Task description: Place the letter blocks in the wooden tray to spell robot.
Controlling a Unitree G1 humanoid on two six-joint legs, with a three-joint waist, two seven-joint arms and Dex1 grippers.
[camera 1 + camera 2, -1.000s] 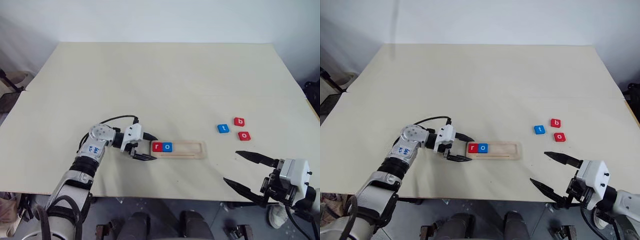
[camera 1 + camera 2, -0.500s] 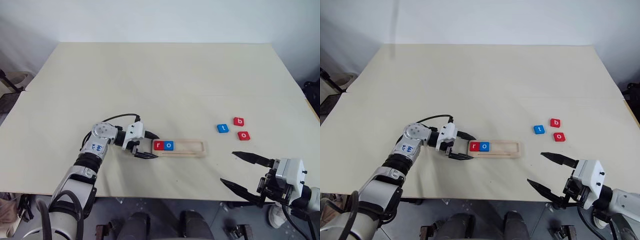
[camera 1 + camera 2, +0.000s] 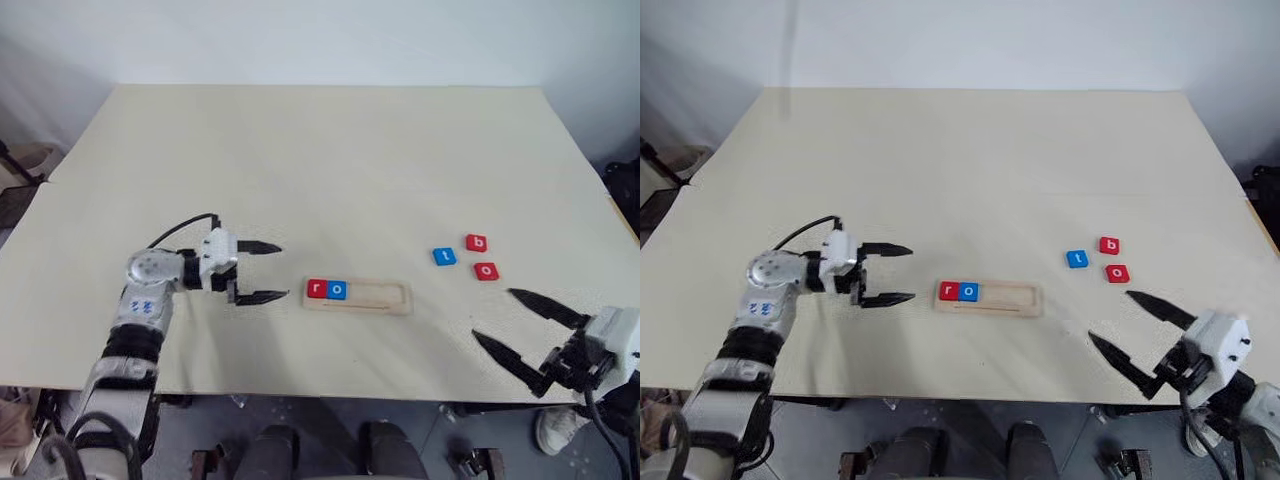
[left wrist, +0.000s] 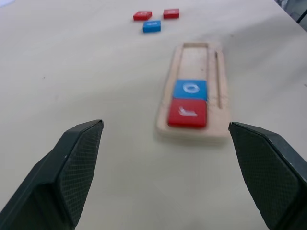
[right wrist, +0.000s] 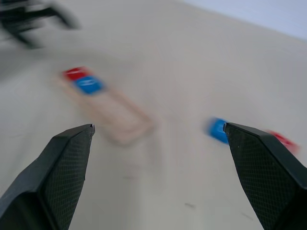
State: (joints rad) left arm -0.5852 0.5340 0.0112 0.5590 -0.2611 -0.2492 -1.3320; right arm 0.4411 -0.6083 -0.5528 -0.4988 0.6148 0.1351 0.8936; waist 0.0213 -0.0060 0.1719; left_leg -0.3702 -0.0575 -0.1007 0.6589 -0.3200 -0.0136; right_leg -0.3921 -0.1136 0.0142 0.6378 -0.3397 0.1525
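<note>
We see the wooden tray [image 3: 358,296] at lower centre, long axis left-right, holding red r [image 3: 317,289] and blue o [image 3: 337,290]. Next, the red b [image 3: 478,243] at centre right lies nearer the right gripper [image 3: 526,333]; it and the left gripper [image 3: 262,272] both gape, holding nothing.

Pale beige table [image 3: 330,150], plain white wall [image 3: 320,40]

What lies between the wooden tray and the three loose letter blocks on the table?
Nothing: in the left eye view, only bare table separates the wooden tray from the blue t block, the nearest loose block.
</note>
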